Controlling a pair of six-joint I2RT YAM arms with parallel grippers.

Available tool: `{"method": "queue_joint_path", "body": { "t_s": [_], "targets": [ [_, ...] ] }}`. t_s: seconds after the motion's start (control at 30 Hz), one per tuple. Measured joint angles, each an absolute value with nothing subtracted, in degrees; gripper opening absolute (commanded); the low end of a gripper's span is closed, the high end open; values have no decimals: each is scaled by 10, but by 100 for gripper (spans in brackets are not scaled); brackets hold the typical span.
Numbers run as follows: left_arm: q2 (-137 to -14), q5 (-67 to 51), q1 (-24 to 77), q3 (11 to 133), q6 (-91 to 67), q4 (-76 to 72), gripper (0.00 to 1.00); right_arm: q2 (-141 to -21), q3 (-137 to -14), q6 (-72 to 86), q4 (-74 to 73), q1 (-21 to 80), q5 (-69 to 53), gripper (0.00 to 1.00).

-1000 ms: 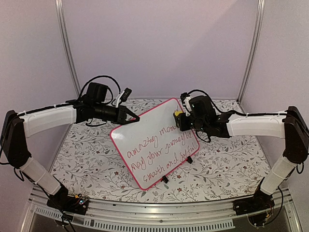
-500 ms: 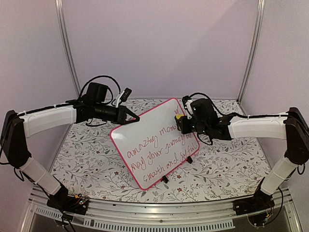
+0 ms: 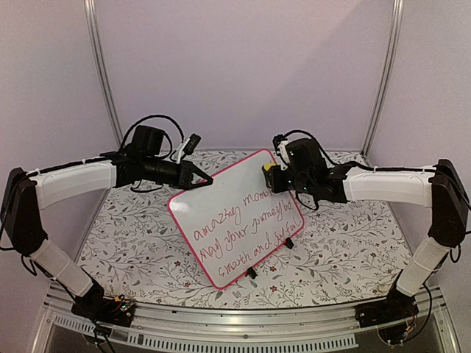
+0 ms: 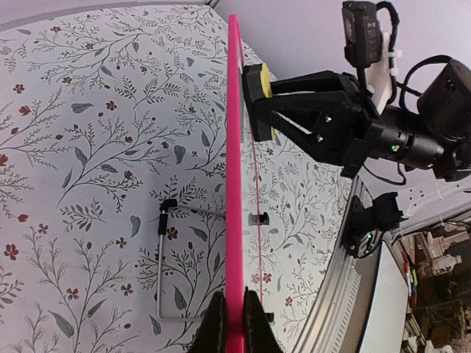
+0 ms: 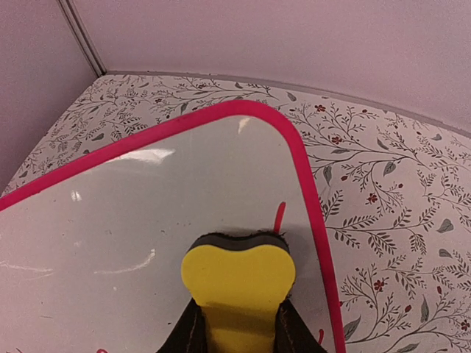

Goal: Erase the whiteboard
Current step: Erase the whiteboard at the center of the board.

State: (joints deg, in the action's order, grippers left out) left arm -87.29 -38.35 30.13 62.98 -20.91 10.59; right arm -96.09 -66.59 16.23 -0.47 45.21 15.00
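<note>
Top external: yellow eraser (image 3: pixel 271 174) at whiteboard (image 3: pixel 224 209), floral table (image 3: pixel 353 243) around.

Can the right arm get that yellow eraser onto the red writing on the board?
Probably yes. The right claw holds the yellow eraser at the top corner of the whiteboard. The red writing lies just below, with nothing between. The left claw pinches its edge.

A robotics lab test cell: plain lilac wall panels (image 3: pixel 243 66) and slim aluminium posts (image 3: pixel 101 73) enclose a floral-patterned tabletop (image 3: pixel 346 243), with a slotted aluminium rail (image 3: pixel 243 318) along its near edge.
</note>
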Motion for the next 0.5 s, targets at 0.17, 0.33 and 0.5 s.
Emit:
{"method": "queue_joint_path", "body": {
  "t_s": [0.17, 0.33, 0.5],
  "targets": [
    [-873, -383, 301, 630, -209, 106, 0, -965, -673, 155, -9, 452, 153, 26],
    [-873, -383, 301, 630, -209, 106, 0, -964, -668, 154, -5, 451, 153, 25],
    [-873, -383, 301, 630, -209, 106, 0, -949, -633, 158, 5, 448, 154, 25]
  ]
}}
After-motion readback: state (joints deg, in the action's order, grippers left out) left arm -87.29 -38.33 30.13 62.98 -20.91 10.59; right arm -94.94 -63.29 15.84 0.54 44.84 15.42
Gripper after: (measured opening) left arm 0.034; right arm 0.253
